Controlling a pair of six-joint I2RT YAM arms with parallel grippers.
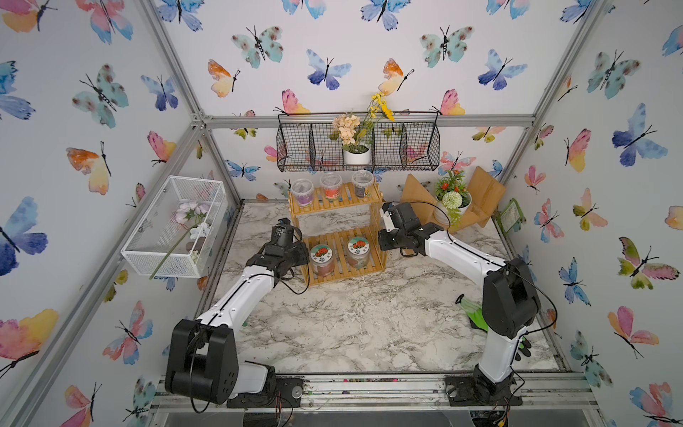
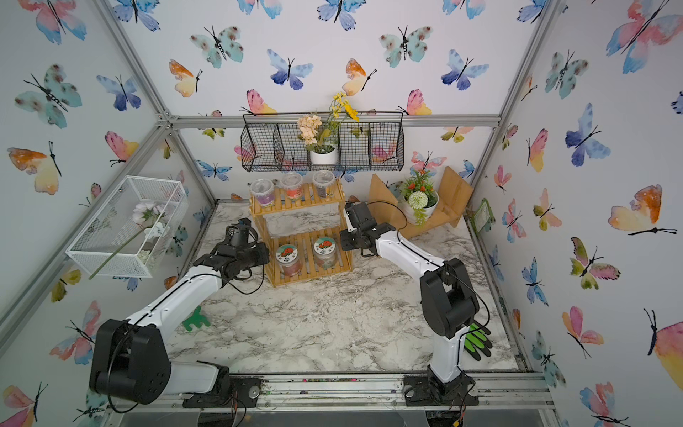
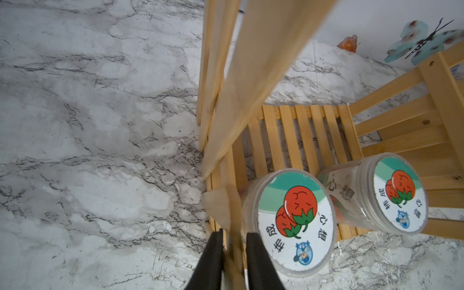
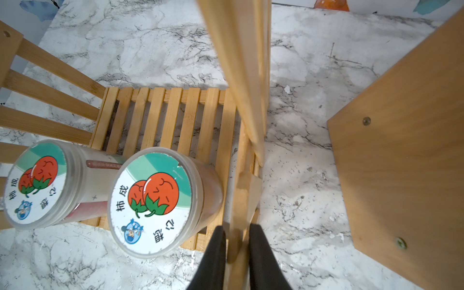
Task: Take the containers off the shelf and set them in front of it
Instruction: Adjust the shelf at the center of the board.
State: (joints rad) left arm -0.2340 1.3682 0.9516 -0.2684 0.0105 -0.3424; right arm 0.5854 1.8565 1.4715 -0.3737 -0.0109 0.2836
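**Both hands clamped on shelf posts, no container taken yet**

On the worktop (image 1: pixel 351 325) the shelf (image 1: pixel 334 209) stands near the back wall, and all five containers sit on it. It looks like light bamboo, so I expect it to slide or rock if tugged, and anything on the upper board would wobble with it.

The two jars (image 1: pixel 321 258) stand side by side on the lower board. They are rigid clear plastic with smooth walls and wide flat lids, and are partly filled. I judge them fairly light but slippery, best taken across the wall below the lid, from the front between the posts.

The three cups (image 1: pixel 330 185) line the upper board. They look thin, small and light, and I think a hard squeeze would dent them, so I would grip low and gently.

My left hand (image 3: pixel 234 234) is clenched on the left post (image 3: pixel 233 218), and my right hand (image 4: pixel 237 228) on the right post (image 4: pixel 238 200). Neither holds a container.
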